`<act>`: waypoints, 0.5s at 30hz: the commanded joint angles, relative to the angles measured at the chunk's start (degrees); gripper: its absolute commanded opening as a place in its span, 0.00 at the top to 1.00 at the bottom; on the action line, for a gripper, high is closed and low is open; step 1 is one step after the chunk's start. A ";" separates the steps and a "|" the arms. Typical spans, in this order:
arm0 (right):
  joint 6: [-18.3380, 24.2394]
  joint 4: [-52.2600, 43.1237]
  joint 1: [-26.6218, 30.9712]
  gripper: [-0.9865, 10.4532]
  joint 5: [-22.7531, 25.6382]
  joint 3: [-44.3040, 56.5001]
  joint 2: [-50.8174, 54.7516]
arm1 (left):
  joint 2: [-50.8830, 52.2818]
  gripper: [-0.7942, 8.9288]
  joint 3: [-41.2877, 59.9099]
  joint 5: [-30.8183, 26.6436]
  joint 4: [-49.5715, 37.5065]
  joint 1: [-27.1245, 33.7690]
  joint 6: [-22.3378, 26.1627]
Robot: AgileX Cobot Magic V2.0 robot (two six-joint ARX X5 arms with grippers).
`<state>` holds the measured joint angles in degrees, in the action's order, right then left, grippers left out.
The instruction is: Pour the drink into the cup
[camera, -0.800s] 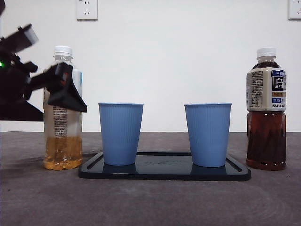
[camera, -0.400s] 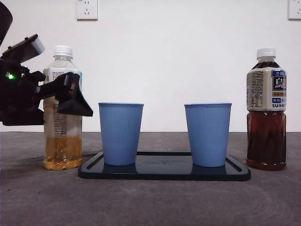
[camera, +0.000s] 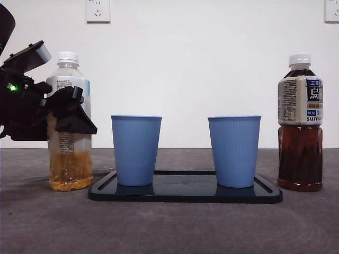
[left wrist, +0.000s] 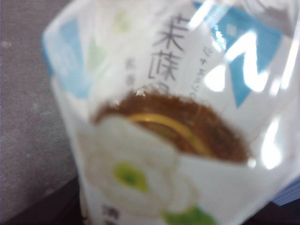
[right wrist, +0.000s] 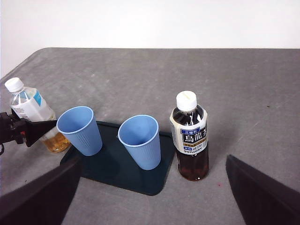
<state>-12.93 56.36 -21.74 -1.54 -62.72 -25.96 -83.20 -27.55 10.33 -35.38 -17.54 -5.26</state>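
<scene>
From my seat at the remote station: the left gripper (camera: 71,108) is in from the 9 o'clock side of the front view, at label height on the pale tea bottle (camera: 69,121). Its black jaws sit on either side of the bottle, but I can't tell if they're actually pinching it. The left wrist view is filled by the bottle's white label (left wrist: 164,117), blurry and very close. The bottle stands upright on the grey table (camera: 169,227), white cap on, amber liquid only in its lower part.

Just beside it, toward 3 o'clock, is the black tray (camera: 185,193) with two blue cups standing upright, the left cup (camera: 136,151) nearest the bottle and the right cup (camera: 234,151) apart from it. Both look empty in the right wrist view. Past the tray at 3 o'clock is the dark tea bottle (camera: 300,124), upright and capped, untouched.

The right gripper (right wrist: 150,201) hangs high above the table with its jaws spread wide, holding nothing.
</scene>
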 commanded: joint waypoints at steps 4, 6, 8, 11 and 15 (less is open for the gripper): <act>-0.59 -0.59 -0.26 0.48 0.07 -1.03 -0.13 | 6.54 0.66 -0.15 -0.04 1.95 -0.59 0.07; -0.57 -0.59 -0.26 0.48 0.07 -1.03 -0.13 | 9.97 0.67 -0.35 -0.02 5.25 -0.81 0.04; -0.59 -0.59 -0.26 0.48 0.07 -1.03 -0.13 | 13.97 0.67 -1.05 -0.02 11.02 -1.11 0.11; -0.59 -0.59 -0.26 0.48 0.07 -1.03 -0.13 | 19.52 0.67 -3.34 -0.04 21.84 -1.75 1.49; -0.57 -0.61 -0.26 0.48 0.07 -1.03 -0.13 | 23.71 0.67 -9.09 -0.07 36.54 -2.89 6.27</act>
<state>-12.93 56.34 -21.74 -1.52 -62.72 -25.96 -59.96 -33.85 10.22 0.71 -20.05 -2.24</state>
